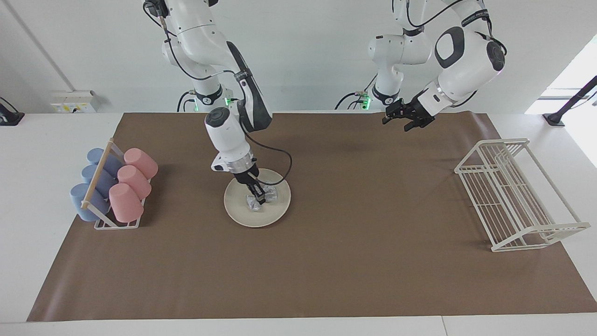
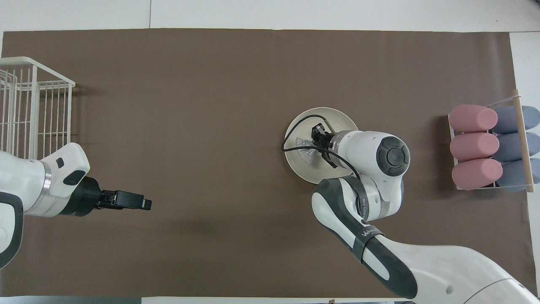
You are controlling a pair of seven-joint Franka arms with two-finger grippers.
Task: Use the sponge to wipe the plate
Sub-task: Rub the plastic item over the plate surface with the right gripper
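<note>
The cream-white plate (image 1: pixel 239 209) (image 2: pixel 337 120) lies on the brown mat, toward the right arm's end of the table. My right gripper (image 1: pixel 259 198) (image 2: pixel 313 143) points down onto the plate's middle, shut on the silvery-grey sponge (image 1: pixel 253 203) (image 2: pixel 304 150), which presses on the plate's surface. The right wrist hides part of the plate in the overhead view. My left gripper (image 1: pixel 408 117) (image 2: pixel 141 204) waits in the air over the mat's edge close to the robots, open and holding nothing.
A rack of lying pink and blue cups (image 1: pixel 112 186) (image 2: pixel 489 147) stands at the right arm's end of the mat. A white wire rack (image 1: pixel 517 196) (image 2: pixel 33 109) stands at the left arm's end. The right arm's black cable loops over the plate.
</note>
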